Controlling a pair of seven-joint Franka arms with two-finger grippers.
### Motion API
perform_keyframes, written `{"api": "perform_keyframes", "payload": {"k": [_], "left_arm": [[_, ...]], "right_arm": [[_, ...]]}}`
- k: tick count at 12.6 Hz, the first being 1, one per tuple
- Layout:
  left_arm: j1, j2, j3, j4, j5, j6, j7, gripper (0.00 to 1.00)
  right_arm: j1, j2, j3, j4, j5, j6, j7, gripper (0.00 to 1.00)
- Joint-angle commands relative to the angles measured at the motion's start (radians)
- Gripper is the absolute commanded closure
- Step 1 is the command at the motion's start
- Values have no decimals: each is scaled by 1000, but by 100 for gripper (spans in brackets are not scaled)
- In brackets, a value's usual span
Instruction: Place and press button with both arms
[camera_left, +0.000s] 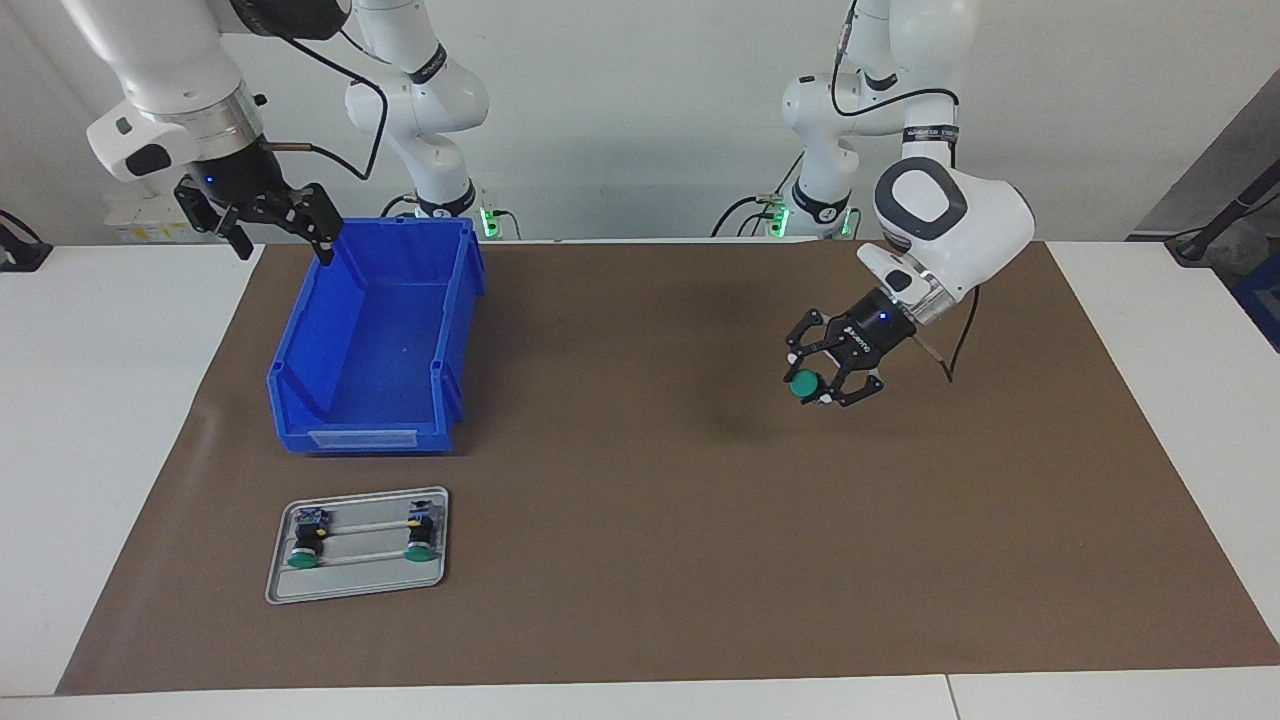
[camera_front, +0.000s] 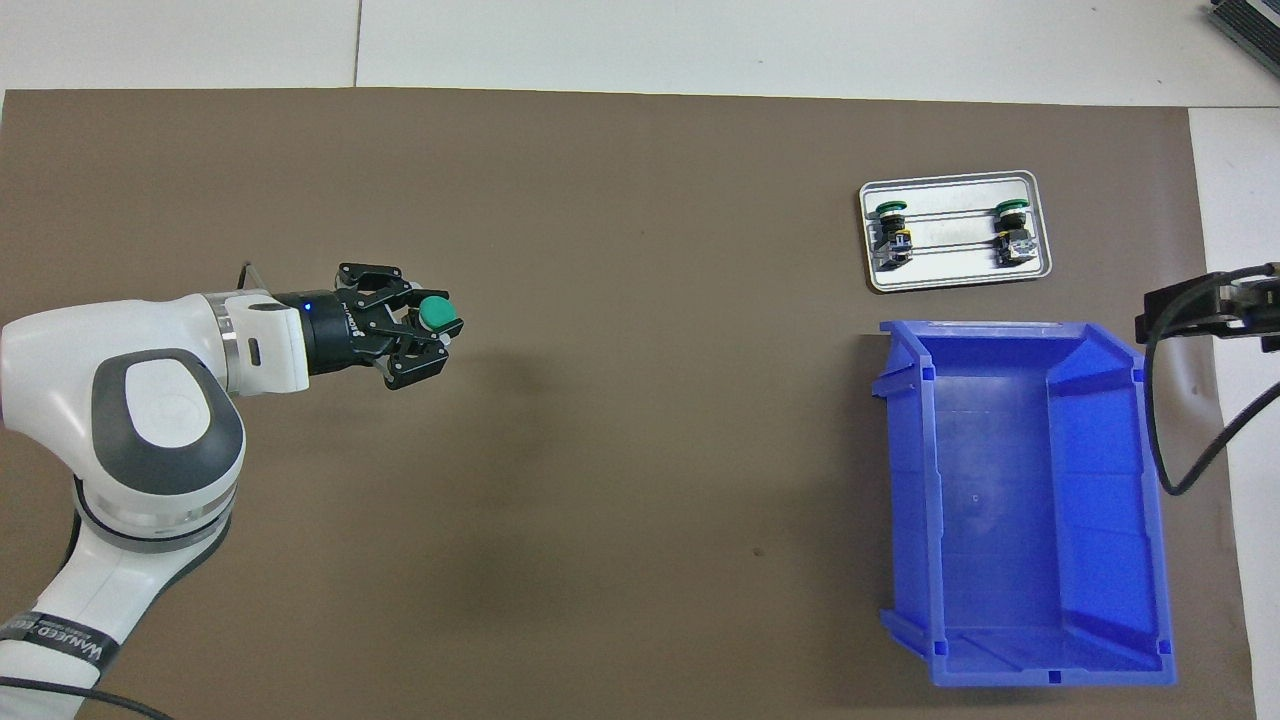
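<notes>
The left gripper (camera_left: 822, 388) hangs in the air over the bare brown mat (camera_left: 640, 520) toward the left arm's end of the desk (camera_left: 100, 420), its fingers (camera_front: 440, 345) clenched on the button (camera_left: 803, 384); in the overhead view that button (camera_front: 437, 314) sits at about 9 o'clock from the middle of the mat, green cap turned away from the wrist. The right gripper (camera_left: 283, 238) waits raised over the edge of the mat, just at the corner of the blue bin (camera_left: 375, 345) farthest from the robots, and its fingers (camera_left: 322, 232) stand released, gripping nothing. The blue bin (camera_front: 1020, 500) lies toward the right arm's end of the desk, at about 4 o'clock in the overhead view. Farther from the robots than the bin, near it but apart, the grey tray (camera_left: 357, 590) carries two more buttons (camera_left: 304, 545) (camera_left: 420, 535) lying side by side, their green caps pointing away from the robots; from overhead the tray (camera_front: 955, 283) shows at about 2 o'clock.
</notes>
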Motion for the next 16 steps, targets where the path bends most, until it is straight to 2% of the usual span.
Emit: {"api": "perform_keyframes", "payload": {"k": [1,7,10,13,16], "left_arm": [[39,53,-2,1,-77,-63,130,100],[44,104,-2,7,-92,-41,187,100],[42,139,-2,1,-184,-49,282,100],[28,148,-5,-7,-195,-57,331,100],[2,151,-5,-44,-292,-72,449,100]], "right_arm": [[-2,-19,-4,-22,18,1,-22,0],[-2,-19,-4,-22,18,1,-22,0],[-2,-19,-4,-22,18,3,-22,0],[-2,-19,-4,-22,18,1,-22,0],[-2,-19,-4,-22,18,1,-22,0]]}}
